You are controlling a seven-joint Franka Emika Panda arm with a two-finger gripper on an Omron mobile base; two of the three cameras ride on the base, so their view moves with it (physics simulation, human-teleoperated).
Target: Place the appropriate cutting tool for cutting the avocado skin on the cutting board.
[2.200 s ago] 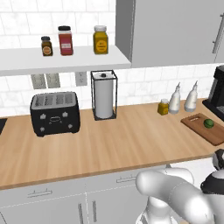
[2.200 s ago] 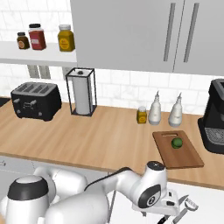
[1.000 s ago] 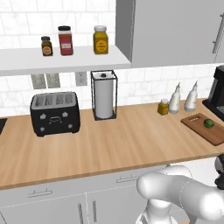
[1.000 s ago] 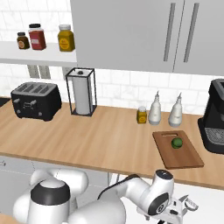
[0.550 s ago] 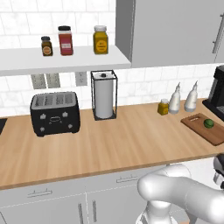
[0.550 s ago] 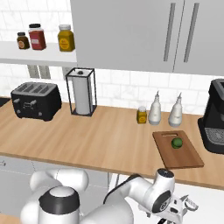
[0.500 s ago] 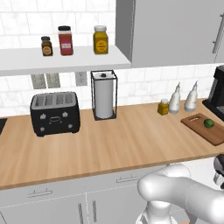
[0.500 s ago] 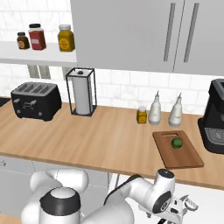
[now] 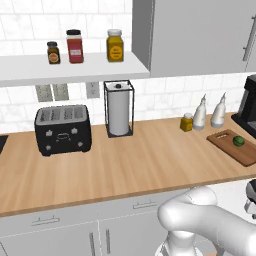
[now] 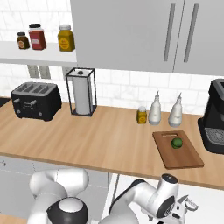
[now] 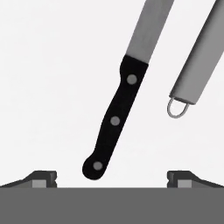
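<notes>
The knife (image 11: 114,122) has a black three-rivet handle and a grey blade running to the top edge of the hand view; it lies on a white surface. My gripper (image 11: 112,178) is open, its fingertips (image 11: 43,177) wide apart, with the handle's butt just above and between them, untouched. From the right base view the gripper (image 10: 186,206) hangs low in front of the counter, below the reddish-brown cutting board (image 10: 183,156). The dark-green avocado (image 10: 176,142) sits on the board. On the other side, the board (image 9: 223,141) and avocado (image 9: 238,141) are at the far right.
A grey tool with a wire loop (image 11: 194,74) lies right of the knife. On the counter stand a yellow jar (image 10: 141,115), two white bottles (image 10: 154,110), a coffee machine (image 10: 214,118), a paper towel holder (image 10: 82,97) and a toaster (image 10: 36,101).
The arm's links have folded lower in front of the counter and its dark joint has swung round. The gripper has edged slightly right. Nothing on the counter has moved.
</notes>
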